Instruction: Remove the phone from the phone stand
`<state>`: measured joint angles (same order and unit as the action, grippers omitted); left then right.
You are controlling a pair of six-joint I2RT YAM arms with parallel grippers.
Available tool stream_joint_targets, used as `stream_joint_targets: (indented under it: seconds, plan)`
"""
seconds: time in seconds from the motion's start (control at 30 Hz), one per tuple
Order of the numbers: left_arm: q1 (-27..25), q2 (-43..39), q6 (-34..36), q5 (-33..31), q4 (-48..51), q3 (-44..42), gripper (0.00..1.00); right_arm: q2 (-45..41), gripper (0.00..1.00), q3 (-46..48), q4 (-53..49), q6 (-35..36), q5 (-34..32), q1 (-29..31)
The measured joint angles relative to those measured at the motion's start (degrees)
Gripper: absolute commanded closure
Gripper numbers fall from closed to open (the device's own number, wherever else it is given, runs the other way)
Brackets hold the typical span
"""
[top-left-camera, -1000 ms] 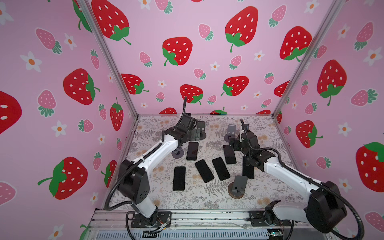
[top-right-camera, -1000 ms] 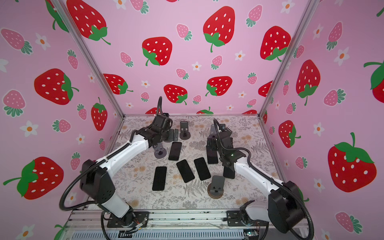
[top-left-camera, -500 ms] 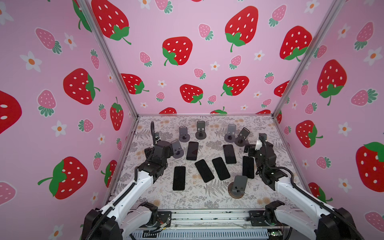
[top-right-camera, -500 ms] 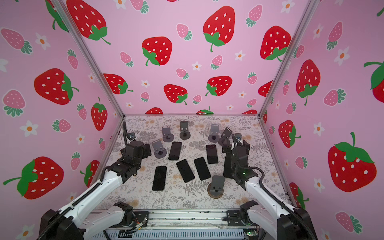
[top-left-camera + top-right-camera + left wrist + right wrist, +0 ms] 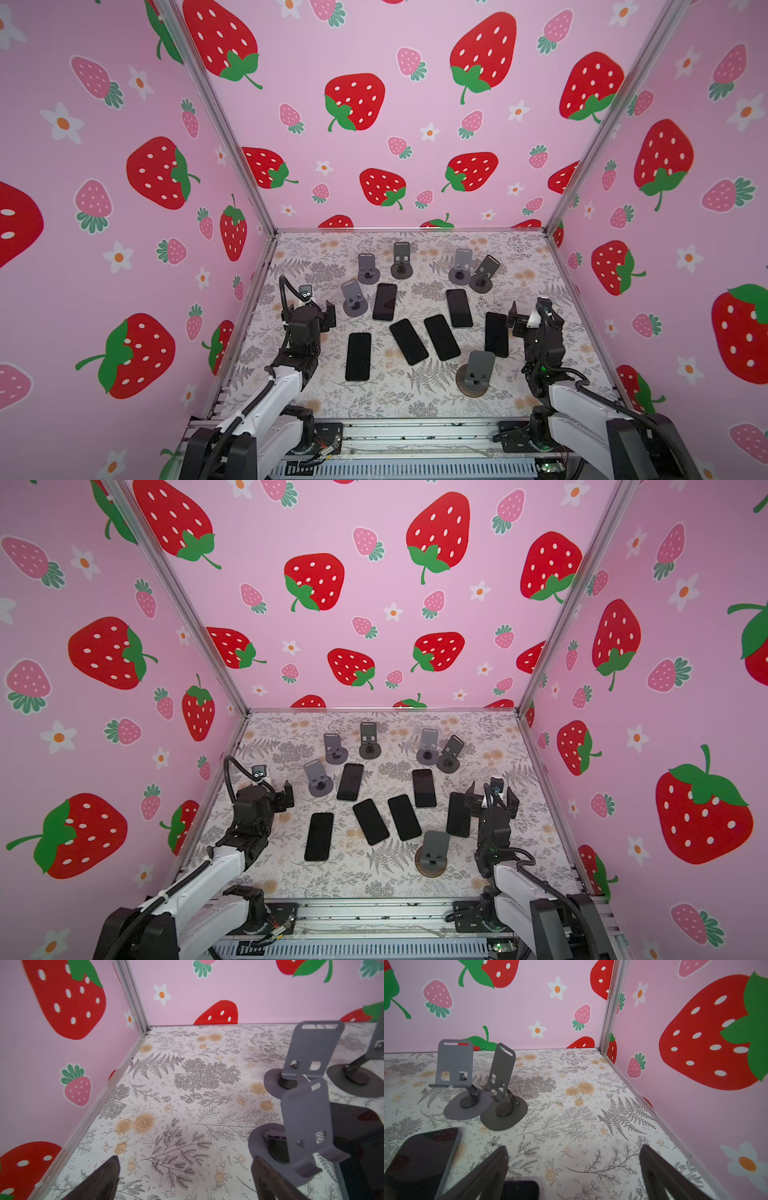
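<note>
Several black phones lie flat on the floral table, among them one (image 5: pixel 385 302) by the left stands and one (image 5: pixel 496 334) close to my right gripper. Several grey phone stands are upright and bare: a far row with several (image 5: pixel 401 259) in it, and a near stand (image 5: pixel 478 372) toward the front. No phone rests on any stand. My left gripper (image 5: pixel 322 313) (image 5: pixel 185 1167) is open over bare table, with a stand (image 5: pixel 307 1126) beside it. My right gripper (image 5: pixel 491 802) (image 5: pixel 574 1153) is open too, above a phone's end (image 5: pixel 521 1189).
Pink strawberry walls close in the table on three sides, with metal corner posts (image 5: pixel 582 166). Two stands (image 5: pixel 454 1064) (image 5: pixel 502 1076) stand touching at their bases, beyond the right gripper. Another phone (image 5: pixel 421 1159) lies beside the right gripper. A metal rail (image 5: pixel 415 436) runs along the front.
Both arms have drawn back from the far stands toward the front of the table, left arm to the left side, right arm to the right. Phones and stands have not moved.
</note>
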<state>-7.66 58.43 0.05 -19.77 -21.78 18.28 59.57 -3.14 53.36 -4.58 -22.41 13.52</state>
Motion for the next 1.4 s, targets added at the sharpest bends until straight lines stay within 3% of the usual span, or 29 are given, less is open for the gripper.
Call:
stream_joint_targets:
  seconds: [0.27,0.53,0.63,0.87,1.4]
  plan:
    - [3.6,15.1,-1.4,4.1,-11.1,0.1,0.01,12.9,0.0,-0.1,13.5,2.2,3.1,-0.7]
    - [5.0,26.5,-2.3,6.9,-24.6,1.1,0.01,26.3,0.0,-8.1,20.2,5.0,7.5,-3.1]
    - [5.6,29.6,-2.0,9.1,-24.9,2.3,0.01,30.3,0.0,-8.4,21.2,4.7,9.0,-4.7]
    - [8.5,30.5,-2.2,15.8,-22.8,7.1,0.01,31.0,0.0,-11.0,19.8,3.3,8.7,-5.6]
    - [8.1,30.5,-2.2,17.3,-21.2,7.1,0.01,31.0,0.0,-11.0,19.1,3.1,8.7,-5.6]
